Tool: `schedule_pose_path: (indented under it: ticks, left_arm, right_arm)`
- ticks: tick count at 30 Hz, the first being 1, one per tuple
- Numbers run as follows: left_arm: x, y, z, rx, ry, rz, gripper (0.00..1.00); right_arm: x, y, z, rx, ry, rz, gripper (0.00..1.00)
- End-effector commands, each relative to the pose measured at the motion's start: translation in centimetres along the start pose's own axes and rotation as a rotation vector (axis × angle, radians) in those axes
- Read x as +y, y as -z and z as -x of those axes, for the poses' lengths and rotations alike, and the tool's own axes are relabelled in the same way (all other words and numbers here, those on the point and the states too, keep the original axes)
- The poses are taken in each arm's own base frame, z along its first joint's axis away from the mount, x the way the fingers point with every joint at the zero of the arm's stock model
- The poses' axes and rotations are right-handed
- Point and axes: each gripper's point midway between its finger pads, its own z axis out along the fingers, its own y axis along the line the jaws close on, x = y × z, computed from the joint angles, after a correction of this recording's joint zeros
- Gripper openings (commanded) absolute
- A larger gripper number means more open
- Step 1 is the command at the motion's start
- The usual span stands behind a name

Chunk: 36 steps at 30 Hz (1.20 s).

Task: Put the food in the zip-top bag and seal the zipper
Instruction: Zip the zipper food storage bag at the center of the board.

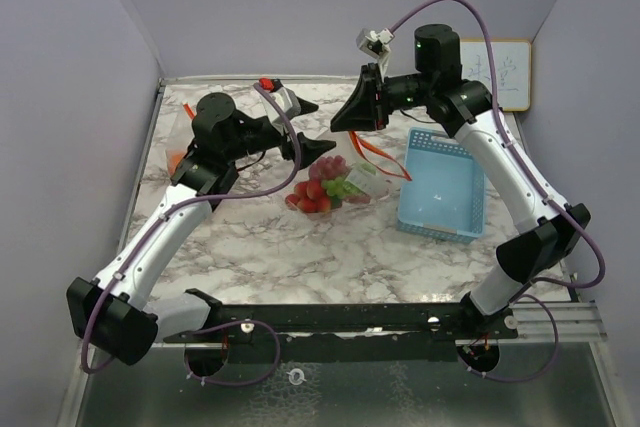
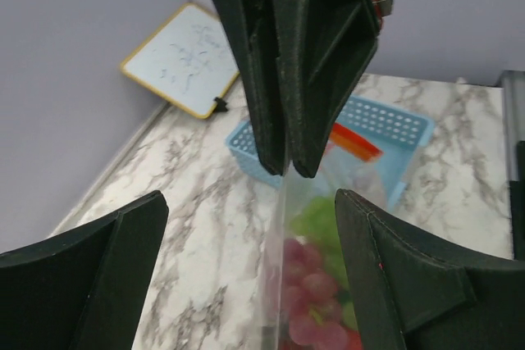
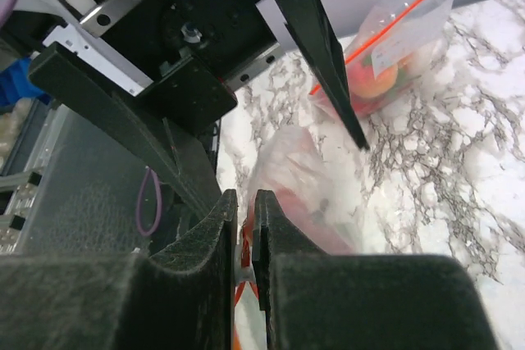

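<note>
The zip-top bag [image 1: 360, 173] lies near the middle of the table [image 1: 250, 247], and the food [image 1: 318, 192] is inside it: red fruits with green and purple grapes. The right gripper [image 1: 338, 130], at 12 o'clock from the food, is clenched on the bag's thin upper edge and holds it up. The left gripper [image 1: 306, 128], at 11 o'clock, has its jaws spread wide on both sides of that edge and seems to touch nothing. I judge the film to be soft, light and slippery, and it sags under the load. The best hold is the stiffer zipper strip [image 1: 385, 159], pinched flat near its end.
</note>
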Motion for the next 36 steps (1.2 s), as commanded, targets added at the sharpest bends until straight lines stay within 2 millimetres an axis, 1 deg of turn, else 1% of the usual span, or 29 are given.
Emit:
schedule_pose_path:
  ticks: [1,5,10,17,19,20,21,22,23,24,27,28,31,33,34,36]
  left_arm:
    - [-3.2,-0.5,2.1,-0.093,0.061,-0.212,0.84]
    - [-3.6,-0.8,2.3,-0.108,0.097,-0.248,0.82]
    - [-2.8,-1.7,1.7,-0.101,0.123,-0.237,0.8]
    - [-1.9,-2.7,0.6,-0.084,0.159,-0.216,0.71]
    - [-1.9,-2.8,0.4,-0.08,0.164,-0.214,0.67]
    - [-1.9,-2.8,0.5,-0.08,0.165,-0.217,0.63]
    - [-1.9,-2.9,0.6,-0.081,0.166,-0.22,0.55]
    - [-1.9,-2.9,0.7,-0.085,0.168,-0.223,0.42]
    - [-1.9,-2.9,1.0,-0.091,0.169,-0.22,0.22]
    - [-1.8,-3.0,1.1,-0.093,0.173,-0.211,0.0]
    - [-1.8,-2.9,1.4,-0.097,0.172,-0.211,0.0]
    - [-1.8,-2.9,1.5,-0.096,0.176,-0.213,0.0]
    - [-1.3,-3.0,1.9,-0.092,0.197,-0.181,0.0]
    - [-0.7,-3.0,2.0,-0.082,0.208,-0.146,0.0]
    - [-0.5,-3.0,2.0,-0.077,0.209,-0.135,0.0]
    - [-0.3,-2.9,2.1,-0.071,0.204,-0.118,0.0]
  right_arm:
    - [3.5,0.9,1.7,-0.032,0.075,0.1,0.06]
    - [3.6,0.9,1.7,-0.031,0.072,0.105,0.06]
    - [3.8,0.8,1.7,-0.032,0.065,0.131,0.07]
    - [3.9,0.7,1.9,-0.035,0.064,0.153,0.07]
    - [4.1,0.8,1.9,-0.035,0.064,0.163,0.07]
    - [4.1,0.7,1.8,-0.034,0.062,0.164,0.07]
    - [4.0,0.7,1.8,-0.034,0.062,0.165,0.07]
    - [4.1,0.8,1.7,-0.034,0.062,0.164,0.07]
    - [3.9,0.7,1.7,-0.034,0.059,0.159,0.07]
    - [3.9,0.7,1.6,-0.033,0.058,0.157,0.07]
    - [3.3,0.6,1.9,-0.036,0.059,0.121,0.07]
    - [2.7,0.6,2.1,-0.038,0.06,0.082,0.1]
    - [-0.2,1.0,2.4,-0.025,0.086,-0.113,0.28]
    - [-1.8,1.8,2.6,-0.016,0.131,-0.234,0.4]
    - [-2.2,2.2,2.8,-0.019,0.15,-0.276,0.46]
    - [-2.2,2.8,3.3,-0.026,0.181,-0.319,0.58]
